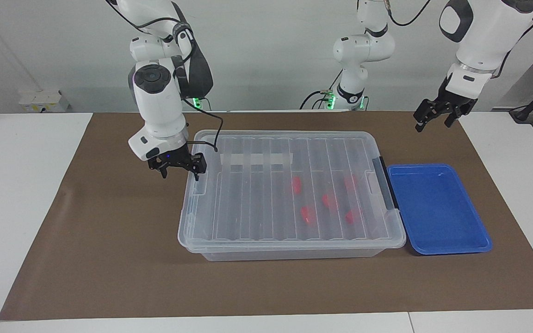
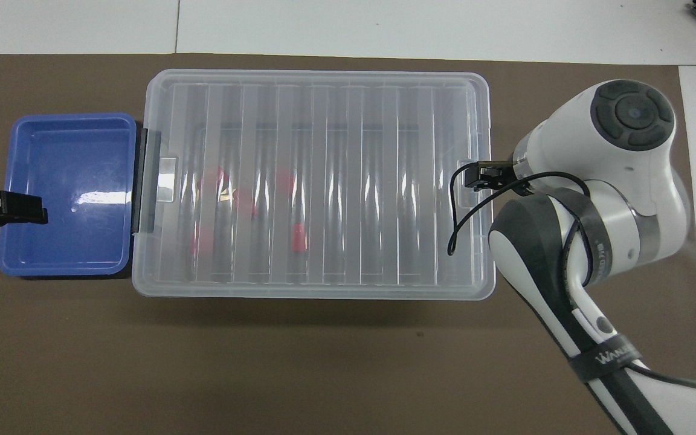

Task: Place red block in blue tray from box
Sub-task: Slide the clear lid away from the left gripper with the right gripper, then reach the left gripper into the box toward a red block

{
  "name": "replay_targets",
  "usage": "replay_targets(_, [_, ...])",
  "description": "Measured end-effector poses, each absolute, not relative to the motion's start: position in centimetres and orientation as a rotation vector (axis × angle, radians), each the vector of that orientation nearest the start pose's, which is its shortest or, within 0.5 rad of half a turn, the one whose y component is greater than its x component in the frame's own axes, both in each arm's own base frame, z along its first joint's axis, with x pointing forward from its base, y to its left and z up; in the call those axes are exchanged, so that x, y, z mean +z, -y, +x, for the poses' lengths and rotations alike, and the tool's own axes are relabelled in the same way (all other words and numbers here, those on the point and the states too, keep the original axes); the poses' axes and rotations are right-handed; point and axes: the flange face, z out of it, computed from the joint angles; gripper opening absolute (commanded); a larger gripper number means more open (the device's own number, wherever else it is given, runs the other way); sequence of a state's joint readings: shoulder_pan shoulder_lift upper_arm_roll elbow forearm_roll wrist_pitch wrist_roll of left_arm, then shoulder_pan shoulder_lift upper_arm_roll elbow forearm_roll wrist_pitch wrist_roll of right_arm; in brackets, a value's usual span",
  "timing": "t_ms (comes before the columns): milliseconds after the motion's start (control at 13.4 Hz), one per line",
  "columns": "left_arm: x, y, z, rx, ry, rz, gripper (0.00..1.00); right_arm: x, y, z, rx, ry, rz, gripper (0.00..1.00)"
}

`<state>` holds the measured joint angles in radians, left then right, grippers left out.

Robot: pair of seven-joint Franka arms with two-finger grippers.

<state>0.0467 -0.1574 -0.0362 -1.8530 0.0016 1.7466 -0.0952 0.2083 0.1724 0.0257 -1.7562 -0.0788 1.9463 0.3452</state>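
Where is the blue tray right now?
The blue tray sits on the brown mat at the left arm's end of the table, right beside the lidded clear box.

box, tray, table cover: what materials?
Box: clear glossy plastic, since the red blocks show through its ribbed lid. Tray: blue moulded plastic, shiny by its glare. Table cover: matte brown sheet, perhaps paper or felt; hard to tell.
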Motion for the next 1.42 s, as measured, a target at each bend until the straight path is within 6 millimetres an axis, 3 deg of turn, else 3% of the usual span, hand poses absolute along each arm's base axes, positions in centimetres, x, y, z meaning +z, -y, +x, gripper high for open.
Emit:
replay_targets(596, [59.1, 0.1, 51.8, -0.098, 0.161, -3.132, 1.0, 46.1, -6.2, 60.6, -0.012, 0.074, -3.21, 1.0])
replay_targets(746, [59.4, 1.2, 52.2, -0.159, 0.27, -3.135, 1.0, 46.1, -3.8, 60.8, -0.004, 0.12, -3.209, 1.0])
replay_targets(895, [59.7, 4.7, 52.7, -0.269, 0.489, -3.139, 1.0, 46.1, -1.5, 60.9, 0.001, 0.164, -3.207, 1.0])
replay_targets(1118, [58.0, 13.1, 53.4, -0.348, 0.651, -3.165, 1.0, 46.1, 1.6, 60.9, 0.008, 0.225, -3.203, 1.0])
replay_targets(1268, [54.3, 17.0, 54.7, -0.333, 0.701, -3.177, 1.0, 46.1, 3.4, 60.8, 0.012, 0.264, -3.2, 1.0])
replay_targets(1417, [49.4, 19.7, 56.5, -0.303, 0.72, -3.18, 1.0, 46.1, 5.2, 60.7, 0.017, 0.307, -3.195, 1.0])
